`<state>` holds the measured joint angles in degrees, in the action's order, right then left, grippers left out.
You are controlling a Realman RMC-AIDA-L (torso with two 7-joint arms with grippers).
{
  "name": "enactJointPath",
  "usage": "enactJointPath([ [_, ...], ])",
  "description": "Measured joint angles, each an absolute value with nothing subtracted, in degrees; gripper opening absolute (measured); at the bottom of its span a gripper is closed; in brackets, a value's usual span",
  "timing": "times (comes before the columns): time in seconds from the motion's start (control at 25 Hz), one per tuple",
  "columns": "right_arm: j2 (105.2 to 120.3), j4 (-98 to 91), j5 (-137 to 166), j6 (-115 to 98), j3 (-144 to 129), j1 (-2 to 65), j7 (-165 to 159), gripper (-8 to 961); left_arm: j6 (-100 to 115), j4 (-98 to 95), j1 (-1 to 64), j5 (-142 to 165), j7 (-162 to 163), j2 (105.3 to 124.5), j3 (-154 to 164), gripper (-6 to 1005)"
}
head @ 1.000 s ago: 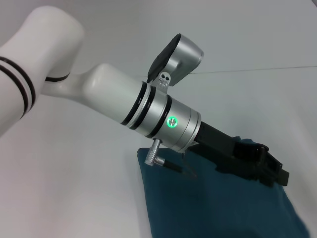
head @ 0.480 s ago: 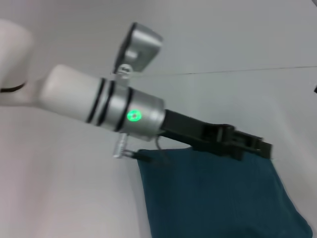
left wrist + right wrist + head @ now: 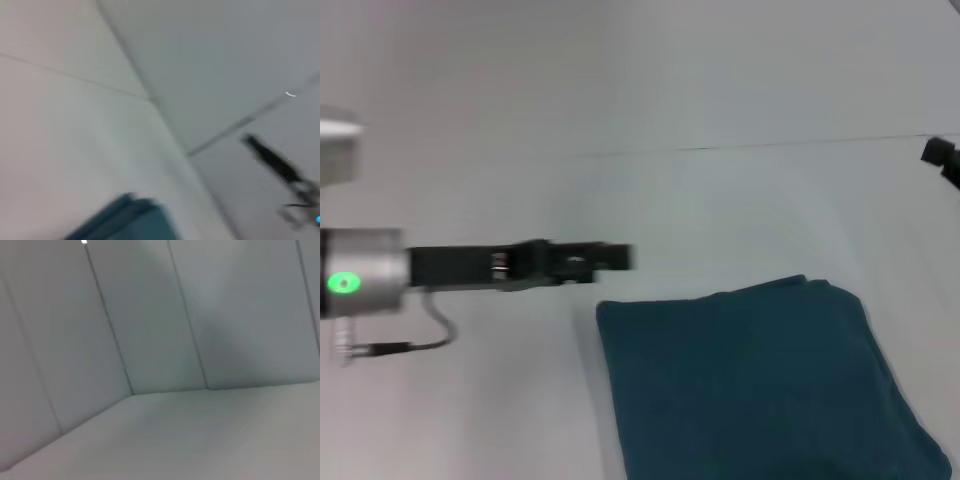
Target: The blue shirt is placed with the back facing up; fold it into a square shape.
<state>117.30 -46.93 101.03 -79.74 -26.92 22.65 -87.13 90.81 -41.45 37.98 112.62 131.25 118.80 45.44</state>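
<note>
**Folded shirt lies on the bench, both arms off the cloth**

At the left of the head view, the left end effector (image 3: 620, 258) reaches out level over the white bench (image 3: 740, 210), its black fingertips just beyond the shirt's far left corner and not touching the fabric. The tip is smeared with motion, so I cannot tell whether it is spread or closed; nothing hangs from it, and it appears to carry nothing. Its place to the side of the cloth, not over it, suggests the arm is setting up a grip.

In the middle and lower right lies the blue shirt (image 3: 760, 390), already a compact, roughly four-sided packet with its plain side up and no lettering showing. Its far edge is fairly straight and its left edge is crisp. The right side slopes outward toward the near corner, so the outline is closer to a skewed rectangle than a true square. Judged from this, the folding looks still under way. The left wrist view catches one corner of the blue shirt (image 3: 135, 220) on the bench.

At the far right edge, a dark piece of the right end effector (image 3: 942, 158) shows well apart from the shirt. Too little is visible to tell its opening. The right wrist view shows only the pale bench and walls.
</note>
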Motion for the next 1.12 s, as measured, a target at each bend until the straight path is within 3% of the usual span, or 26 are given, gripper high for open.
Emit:
enactJointPath([
  [0.28, 116.68, -54.98, 106.91, -88.30, -26.96, 22.62, -89.01, 2, 90.16, -44.09, 37.17, 127.06, 138.28, 118.07, 41.36, 948],
  [0.44, 116.66, -57.25, 112.12, -92.77, -27.14, 23.11, -88.74, 3, 87.07, -42.62, 39.23, 131.36, 139.77, 118.94, 42.87, 946],
  [0.72, 116.53, -59.79, 117.66, -101.27, -28.39, 23.49, -90.01, 80, 79.90, -38.23, 43.10, 132.87, 139.96, 120.04, 48.95, 943],
  [0.96, 115.34, -62.00, 125.77, -111.02, -28.73, 25.80, -97.85, 179, 74.85, -34.13, 46.12, 133.28, 142.43, 120.20, 54.08, 940],
  [1.12, 115.59, -62.19, 128.45, -112.29, -28.79, 25.69, -97.93, 249, 73.76, -33.85, 47.13, 133.45, 143.26, 120.67, 54.70, 938],
])
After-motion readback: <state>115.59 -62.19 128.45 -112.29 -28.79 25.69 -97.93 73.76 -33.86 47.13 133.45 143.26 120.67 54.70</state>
